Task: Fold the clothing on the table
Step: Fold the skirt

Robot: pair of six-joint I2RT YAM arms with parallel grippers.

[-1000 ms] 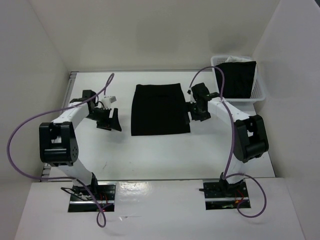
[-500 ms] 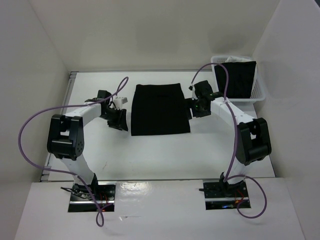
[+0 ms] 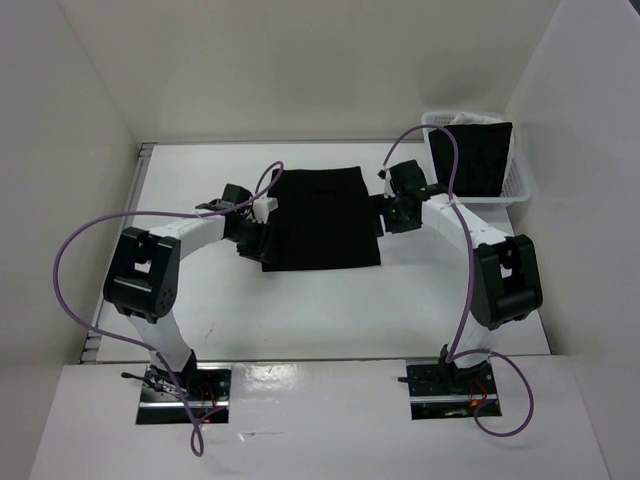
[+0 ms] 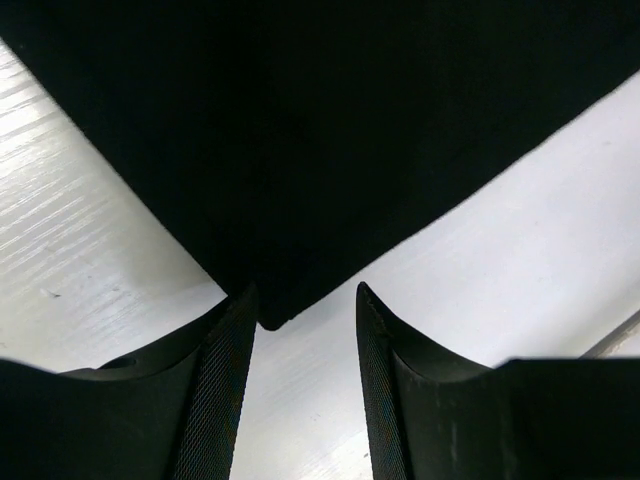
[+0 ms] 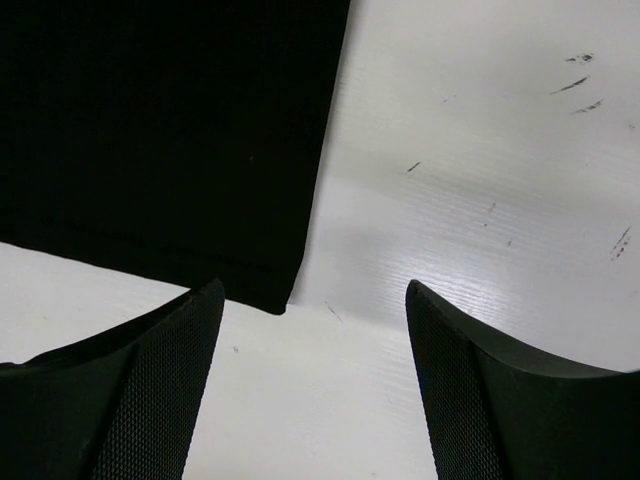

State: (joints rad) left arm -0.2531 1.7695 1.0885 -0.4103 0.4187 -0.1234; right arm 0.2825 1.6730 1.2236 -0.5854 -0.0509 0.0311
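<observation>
The black clothing (image 3: 322, 215) lies flat in the middle of the white table (image 3: 300, 310). My left gripper (image 3: 256, 236) is at its left edge, near the front left corner. In the left wrist view the clothing (image 4: 330, 130) fills the top. Its corner sits just at the tip of the left finger (image 4: 215, 390), and the left gripper (image 4: 306, 292) is open with bare table between the jaws. My right gripper (image 3: 392, 214) is at the clothing's right edge. In the right wrist view it (image 5: 314, 288) stands open over bare table, beside a corner of the clothing (image 5: 160, 140).
A white mesh basket (image 3: 518, 186) holding a black cloth (image 3: 470, 160) stands at the back right, just beyond the right arm. A thin metal rail (image 3: 138, 190) runs along the table's left edge. White wall panels close in the sides and back.
My left arm has swung right from the open table to the clothing's left edge, and its jaws have narrowed. The right gripper has shifted slightly back along the right edge and narrowed a little.
</observation>
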